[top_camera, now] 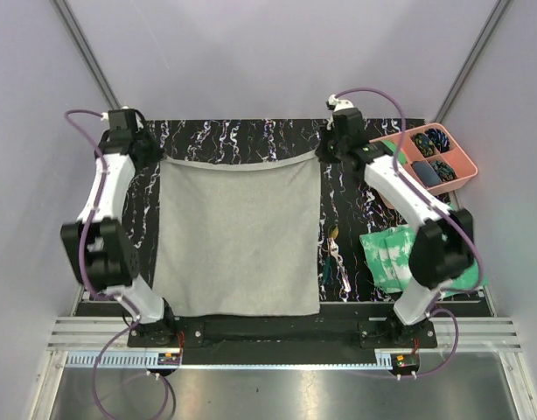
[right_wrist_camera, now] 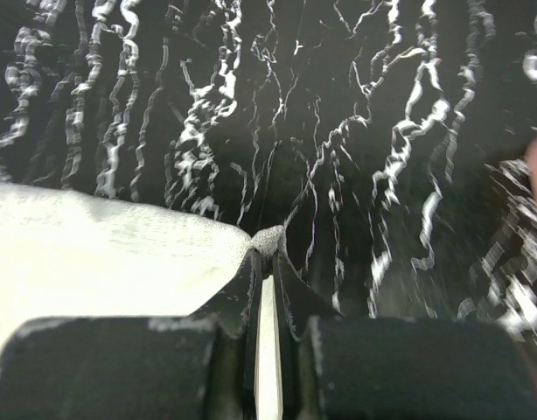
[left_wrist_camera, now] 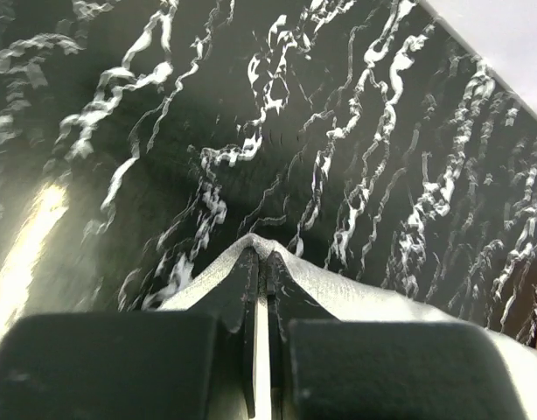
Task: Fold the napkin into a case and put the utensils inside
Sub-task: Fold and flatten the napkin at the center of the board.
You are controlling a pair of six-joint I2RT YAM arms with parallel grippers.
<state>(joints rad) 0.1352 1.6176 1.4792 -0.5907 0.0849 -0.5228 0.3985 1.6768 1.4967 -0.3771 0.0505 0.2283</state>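
Note:
The plain grey napkin lies spread on the black marbled mat, its far edge lifted high. My left gripper is shut on the napkin's far left corner. My right gripper is shut on the far right corner. In both wrist views the cloth bunches out past the pinched jaw tips. The utensils, with dark teal and brownish handles, lie on the mat just right of the napkin. No case shape shows.
A pink compartmented tray holding dark items stands at the back right. A green-and-white mottled sheet lies at the right, beside the right arm's base. Grey walls enclose the table on three sides.

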